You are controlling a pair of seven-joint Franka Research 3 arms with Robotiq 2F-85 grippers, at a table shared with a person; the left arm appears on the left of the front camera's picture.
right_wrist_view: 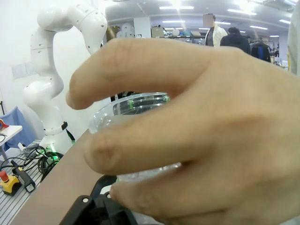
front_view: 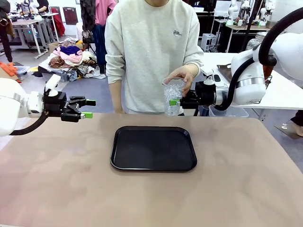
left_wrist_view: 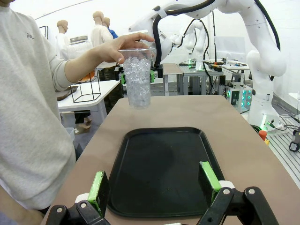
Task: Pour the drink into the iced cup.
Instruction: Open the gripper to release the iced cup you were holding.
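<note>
Right claw (front_view: 176, 101) clamps the iced cup (front_view: 173, 97) under the person's hand (front_view: 182, 75).

Beyond the brown table (front_view: 236, 179), white worktables (front_view: 279, 90) stand right; a heap of clothes (front_view: 68, 59) lies left on the grey floor (front_view: 90, 90). Ceiling striplights (right_wrist_view: 178, 7) glow.

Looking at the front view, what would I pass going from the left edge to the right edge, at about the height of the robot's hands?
Left hand, open → person's pale sweatshirt → clear cup of ice, held by the person's hand → right hand, shut on the cup → white right arm.
</note>
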